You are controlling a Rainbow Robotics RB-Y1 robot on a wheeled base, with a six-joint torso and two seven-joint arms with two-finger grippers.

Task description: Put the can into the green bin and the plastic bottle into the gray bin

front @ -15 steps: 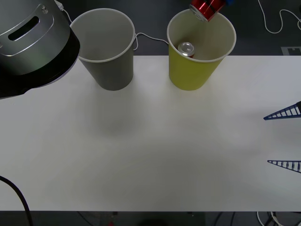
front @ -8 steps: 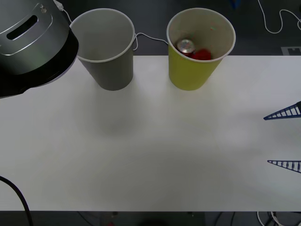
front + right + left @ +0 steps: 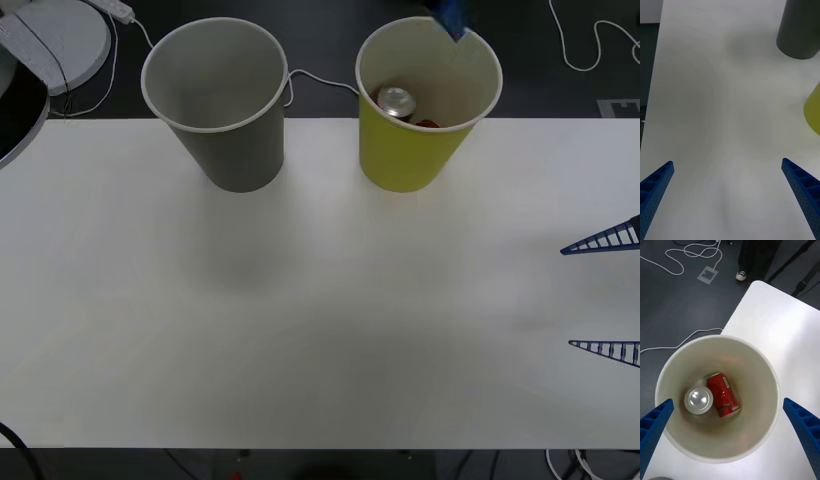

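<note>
The green bin (image 3: 405,160) stands at the table's back, right of centre, with the gray bin (image 3: 235,150) to its left. Two cans are inside the green bin: a red can (image 3: 723,394) lying on its side and another upright with its silver top (image 3: 698,400) showing. My left gripper (image 3: 727,402) hovers open straight above the green bin's white rim (image 3: 775,390), holding nothing. One of its blue fingers (image 3: 450,15) shows over the bin's far edge. My right gripper (image 3: 600,295) rests open and low over the table's right side. The plastic bottle is out of view.
The white table (image 3: 320,300) stretches wide in front of both bins. Its back edge runs just behind them, with dark floor and white cables (image 3: 590,50) beyond. A round white base (image 3: 60,35) sits off the back left corner.
The red can left my left gripper and dropped into the green bin, settling beside the upright can. My left arm's silver elbow swung out of the front view's left corner.
</note>
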